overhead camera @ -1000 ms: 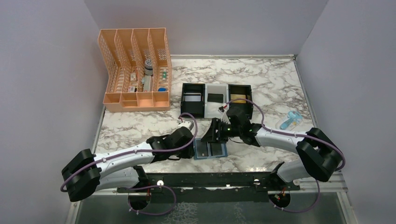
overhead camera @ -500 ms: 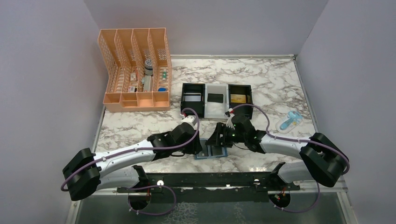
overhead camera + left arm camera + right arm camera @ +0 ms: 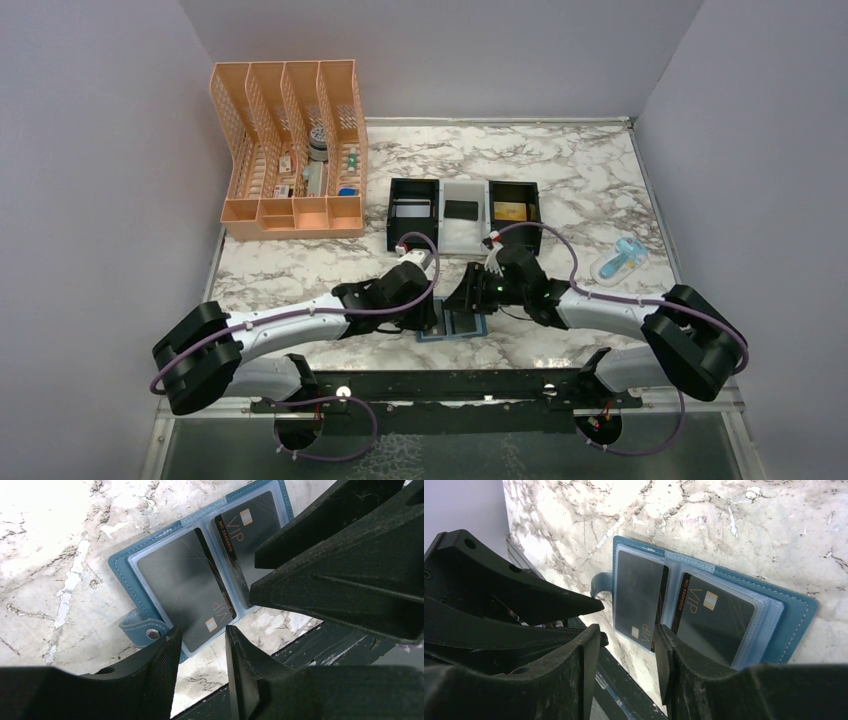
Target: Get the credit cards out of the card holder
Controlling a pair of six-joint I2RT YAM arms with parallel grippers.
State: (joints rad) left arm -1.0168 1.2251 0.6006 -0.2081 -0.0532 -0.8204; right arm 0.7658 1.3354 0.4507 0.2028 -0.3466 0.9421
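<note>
The teal-blue card holder (image 3: pixel 455 324) lies open on the marble near the front edge. Each of its clear pockets holds a dark VIP credit card: one on the strap side (image 3: pixel 185 582) (image 3: pixel 639 595), the other (image 3: pixel 247 525) (image 3: pixel 716 617) beside it. My left gripper (image 3: pixel 428 316) (image 3: pixel 201 630) hovers over the holder's near edge, open, with marble and the end of a card showing between its fingers. My right gripper (image 3: pixel 463 293) (image 3: pixel 627 628) hangs just above the holder from the far side, open and holding nothing. The two grippers nearly meet over the holder.
A black-and-white three-compartment tray (image 3: pixel 440 232) stands behind the holder with a silver card (image 3: pixel 411 210), a black card (image 3: pixel 461 209) and a gold card (image 3: pixel 509 211) in it. An orange file rack (image 3: pixel 290 150) is at the back left, a light-blue object (image 3: pixel 620 260) at the right. The table's dark front rail (image 3: pixel 450 385) runs close below.
My right gripper came down and toward me a little, over the holder. The left arm slid right, over the holder's left side.
</note>
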